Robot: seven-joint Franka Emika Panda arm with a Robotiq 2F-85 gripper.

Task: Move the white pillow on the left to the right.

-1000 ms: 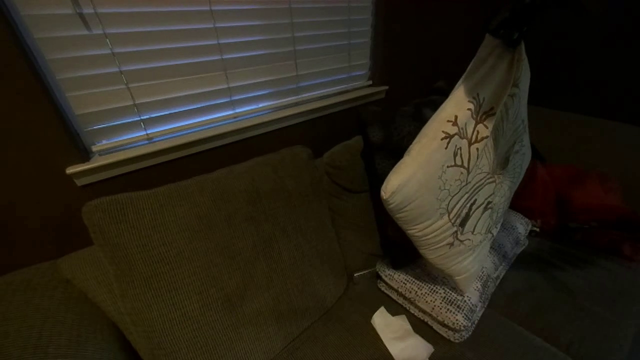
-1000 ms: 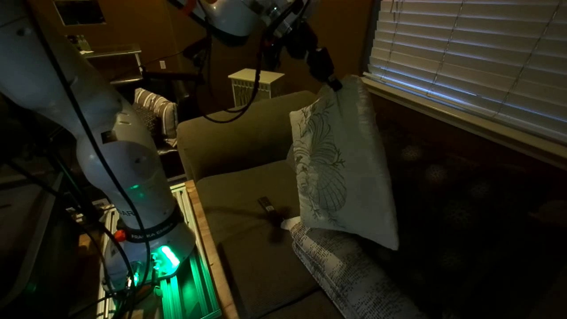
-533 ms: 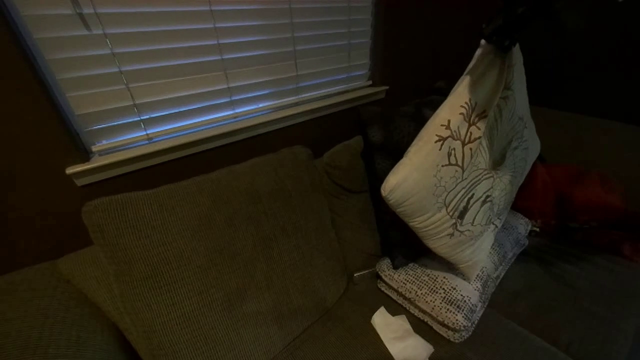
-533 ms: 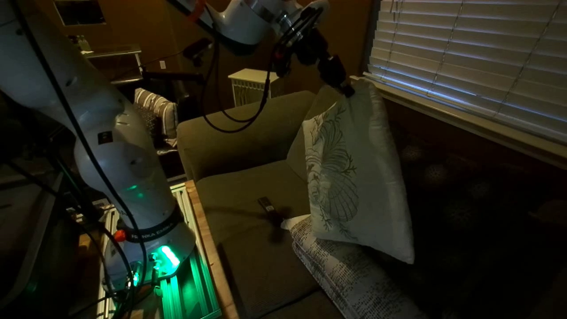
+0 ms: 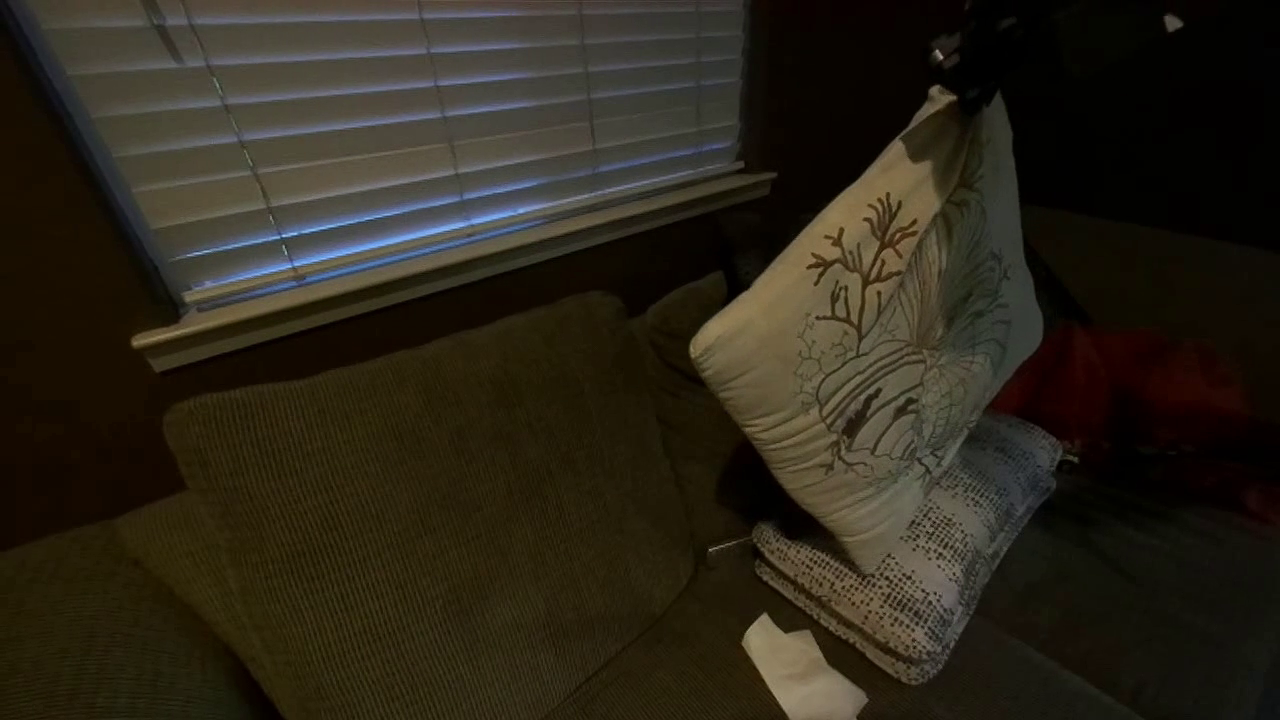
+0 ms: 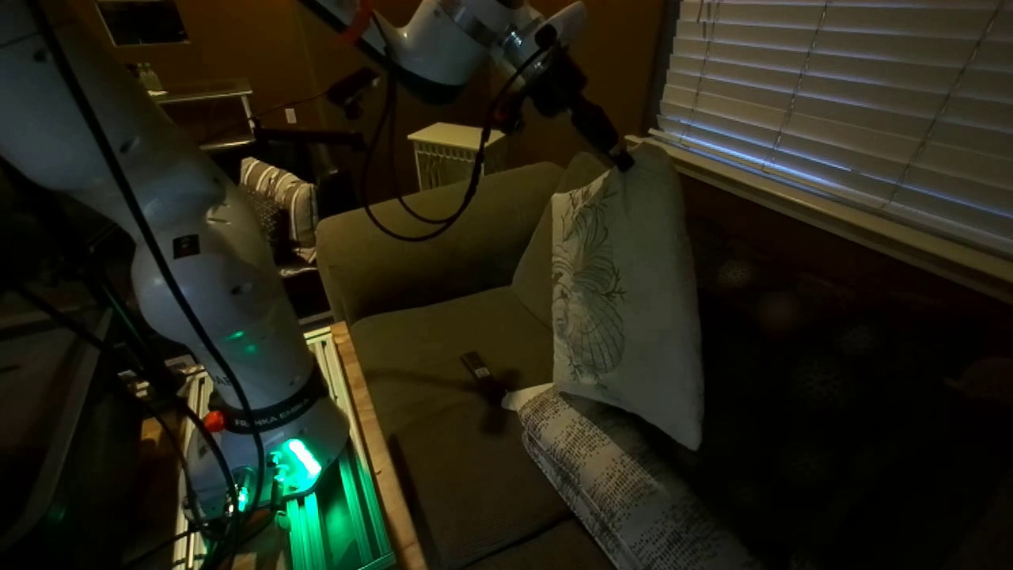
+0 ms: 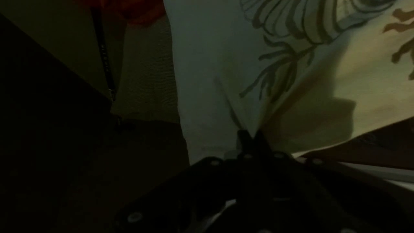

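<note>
One white pillow (image 5: 870, 360): square, with brown embroidered branches and line-stitched shells. Hangs tilted from its top, its lowest corner over the speckled pillow (image 5: 950, 540) in an exterior view; whether the two touch cannot be told.

One gripper (image 7: 252, 137): black, fingers clamped on the white pillow near an upper corner, cloth drawn into creases that meet between them in the wrist view.

One arm (image 6: 229, 301): white, dark cables along it, a green light (image 6: 301, 457) glowing at its base.

One couch (image 6: 443, 340): olive-brown, dimly lit. Upon it: the speckled pillow, lying on the seat; one dark pillow (image 6: 823, 380), pale flower dots, outline lost in shadow, beside the white pillow in an exterior view; one remote (image 6: 479, 369), near the speckled pillow's end; one white scrap (image 5: 803, 672), paper or cloth unclear, near the speckled pillow; one ribbed cushion (image 5: 430, 480), upright below the blind (image 5: 420, 120).

Blind: white, slatted, in both exterior views, above a pale sill (image 5: 460, 268).

One red item (image 5: 1130, 390), form unclear: beyond the white pillow in an exterior view, at the upper edge in the wrist view.

One cabinet (image 6: 457, 137): small, pale-topped, past the couch's end.

One striped pillow (image 6: 297, 202): upright in the background, well apart from the white pillow.
</note>
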